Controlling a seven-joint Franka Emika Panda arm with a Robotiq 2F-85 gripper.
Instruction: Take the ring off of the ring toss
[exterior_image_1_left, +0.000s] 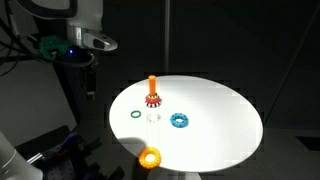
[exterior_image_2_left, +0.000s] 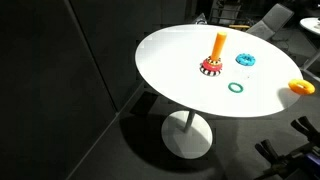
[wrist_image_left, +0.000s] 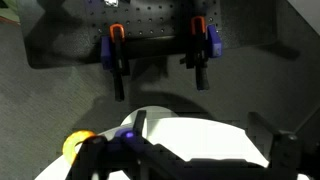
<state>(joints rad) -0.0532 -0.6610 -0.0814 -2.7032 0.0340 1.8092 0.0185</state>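
finds the ring (exterior_image_1_left: 153, 100) lying flat on the white table (exterior_image_1_left: 220, 120), threaded round the foot of the ring toss (exterior_image_1_left: 152, 84), well apart from the gripper (exterior_image_1_left: 88, 88) hanging near the table's rim. shows the fingers (wrist_image_left: 287, 152) spread wide, clasping nothing. has the ring toss upright, long axis vertical, with the ring's hole facing up. catches both only in the exterior views; gets from the wrist view the yellow-orange ring (wrist_image_left: 75, 143) and a pegboard (wrist_image_left: 160, 30).
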